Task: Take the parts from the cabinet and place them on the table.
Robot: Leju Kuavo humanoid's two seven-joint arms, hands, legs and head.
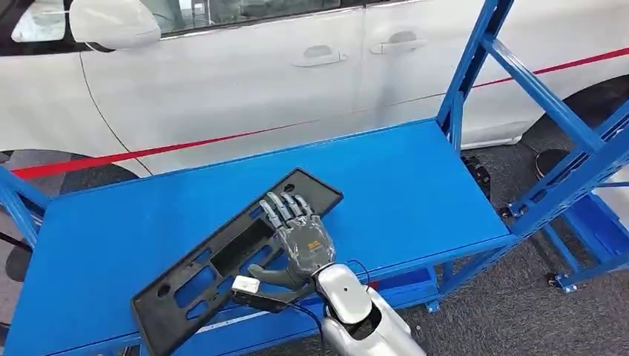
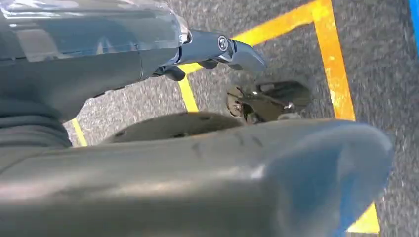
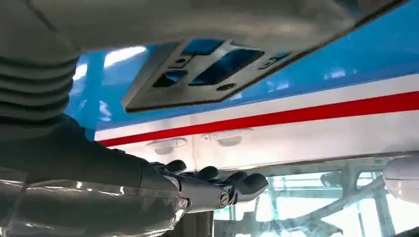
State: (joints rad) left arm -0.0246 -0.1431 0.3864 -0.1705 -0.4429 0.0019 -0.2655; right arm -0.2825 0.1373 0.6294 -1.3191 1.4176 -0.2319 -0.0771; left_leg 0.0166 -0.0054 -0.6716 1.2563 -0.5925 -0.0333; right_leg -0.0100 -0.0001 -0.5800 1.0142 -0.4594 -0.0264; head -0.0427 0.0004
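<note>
Plate holder [image 1: 237,256] flat on blue worktop [image 1: 415,185], seemingly delivered; right hand [image 1: 300,241] over its near edge, fingers [image 1: 285,208] extended and slightly apart, grip unclear; release left; left hand [image 2: 217,49] low, state unclear.

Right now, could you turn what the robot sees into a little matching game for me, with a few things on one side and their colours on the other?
Things:
1. long part with cut-outs, under the right hand
2. table
3. car behind the table
4. floor markings in the left wrist view

Colours:
A. yellow
B. white with a red stripe
C. black
D. blue

Pairs: 1-C, 2-D, 3-B, 4-A
</note>
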